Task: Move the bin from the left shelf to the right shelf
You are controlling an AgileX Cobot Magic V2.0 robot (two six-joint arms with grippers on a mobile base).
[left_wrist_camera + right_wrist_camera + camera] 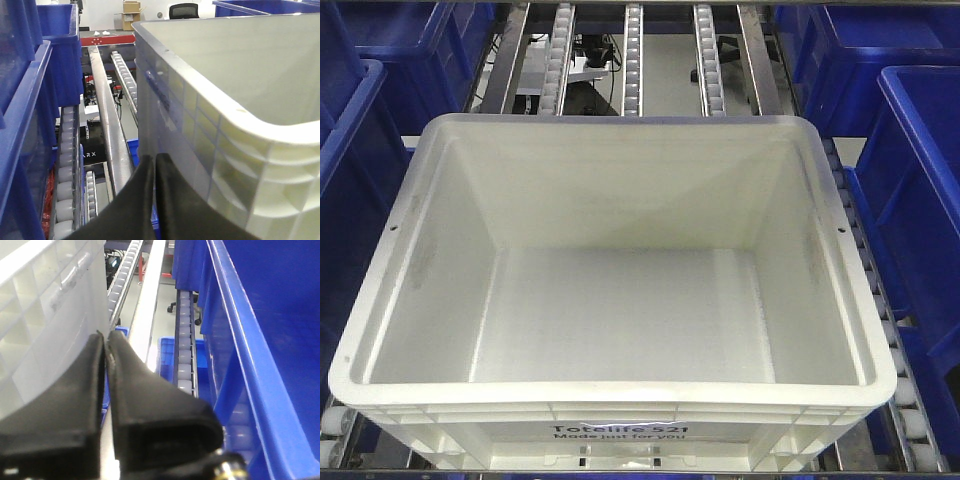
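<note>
Starting at the left, we are seeing the left blue bin (350,150) standing beside the middle lane. Next, our left hand (155,160) is pointing forward along the left wall of the white bin (620,290), just beside it, with its two fingers pressed together and nothing between them. The white bin is sitting in the middle on the roller rails (632,60), empty, with its printed front toward us and its long axis seemingly running left to right. Our right hand (105,337) is mirroring this at the right wall, also closed on nothing. Further right, the right blue bin (920,170) is standing. So the white bin is lying between both hands, equally near to each. We are judging that the lift is calling for pressing inward from both ends. Whether the fingers are touching the walls, we cannot tell.
</note>
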